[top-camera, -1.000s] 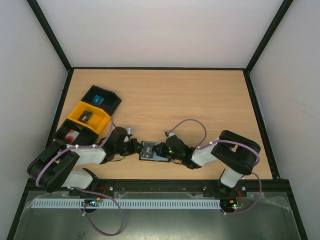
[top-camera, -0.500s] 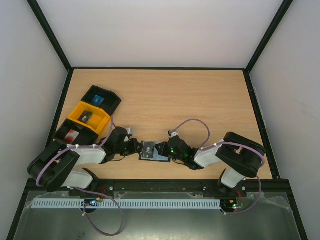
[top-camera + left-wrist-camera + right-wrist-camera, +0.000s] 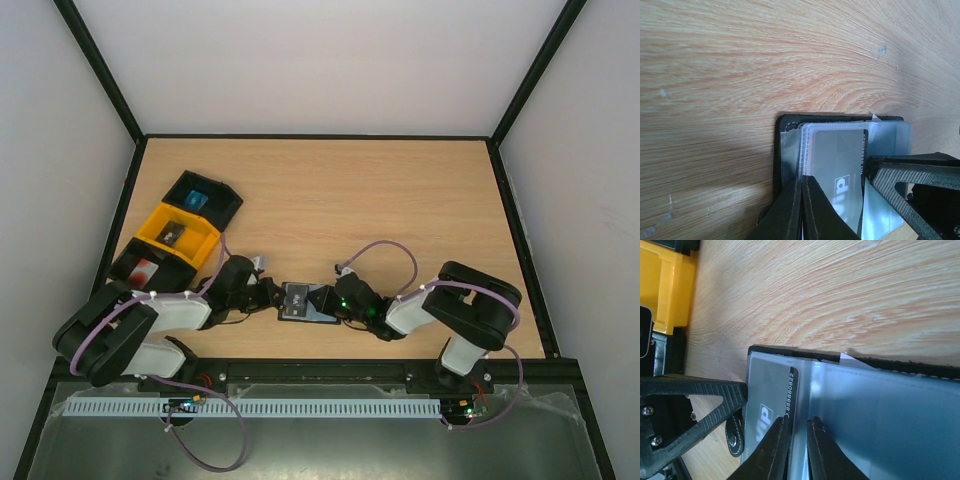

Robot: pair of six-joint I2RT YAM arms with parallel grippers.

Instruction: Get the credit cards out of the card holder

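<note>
The card holder [image 3: 300, 302] lies open on the table between my two grippers, its clear sleeves facing up. A dark grey credit card [image 3: 840, 170] sits inside a clear sleeve on the holder's left half, also seen as the card [image 3: 771, 390] in the right wrist view. My left gripper [image 3: 802, 187] is shut on the holder's left edge, pinching the sleeves there. My right gripper [image 3: 798, 432] stands over the card's right edge with its jaws a narrow gap apart and the clear sleeve showing in that gap. One of its fingers [image 3: 780, 442] overlaps the card's edge.
Three open trays stand at the far left. A black tray [image 3: 205, 200] holds a blue card, a yellow tray [image 3: 178, 235] a dark one, and a black tray [image 3: 145, 268] a red one. Bare wood stretches behind the holder. The table's front rail [image 3: 320, 365] is close.
The right arm's elbow swung slightly right and back. The right jaws closed, then parted a little over the card's edge. The left gripper and the holder stayed put.
</note>
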